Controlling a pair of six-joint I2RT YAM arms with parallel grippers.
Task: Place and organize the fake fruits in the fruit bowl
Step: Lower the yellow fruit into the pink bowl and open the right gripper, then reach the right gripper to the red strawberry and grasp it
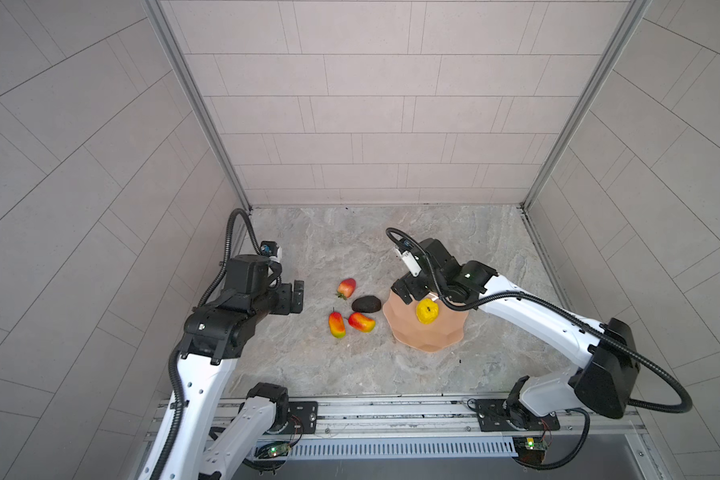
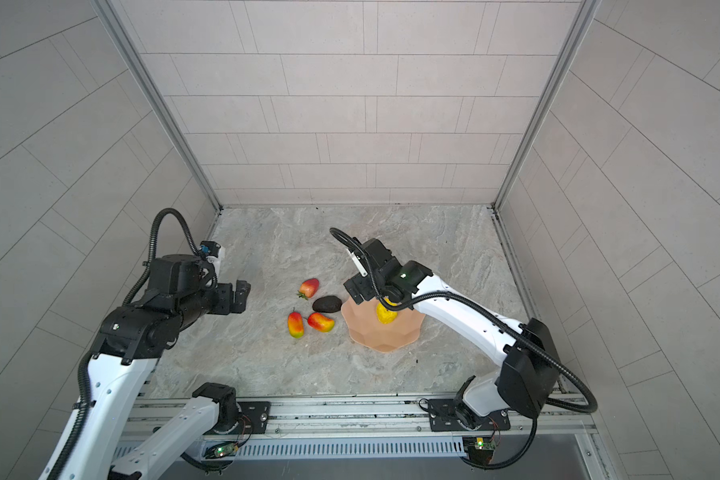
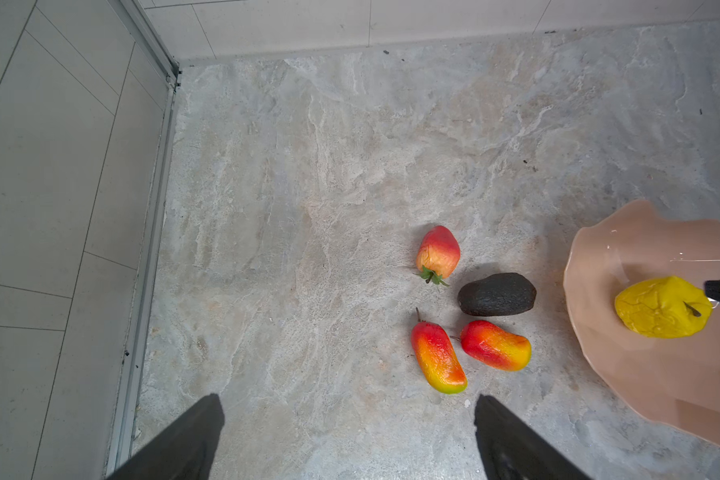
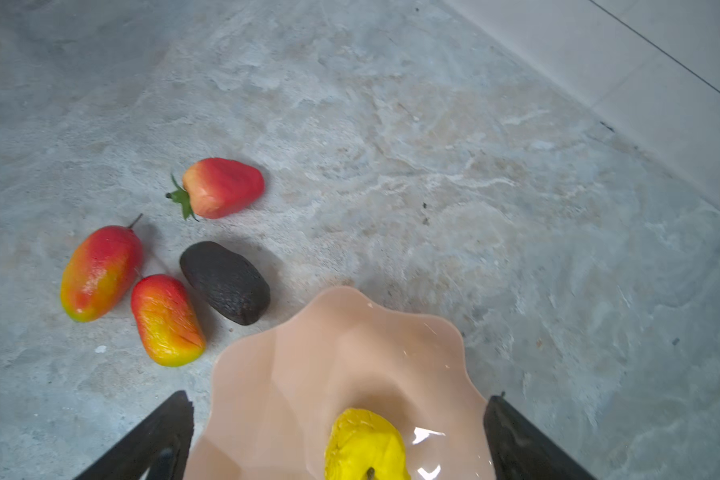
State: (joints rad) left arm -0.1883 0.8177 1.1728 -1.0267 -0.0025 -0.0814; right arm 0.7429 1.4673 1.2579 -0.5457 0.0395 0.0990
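Both top views look steeply down from high above the near rail (image 1: 391, 409), far enough back to take in the whole tabletop (image 1: 350, 365), and they share nearly one field. The left wrist view looks down from well above the tabletop past the left gripper (image 3: 348, 399), with the strawberry (image 3: 438, 252) and avocado (image 3: 496, 294) ahead of its spread jaws and the fruit bowl (image 3: 599, 257) out beyond one jaw. The right wrist view sits much nearer, the right gripper (image 4: 339, 397) low over that bowl with the yellow fruit (image 4: 364, 440) between its wide jaws, and shares strawberry, avocado and bowl with the left wrist view.
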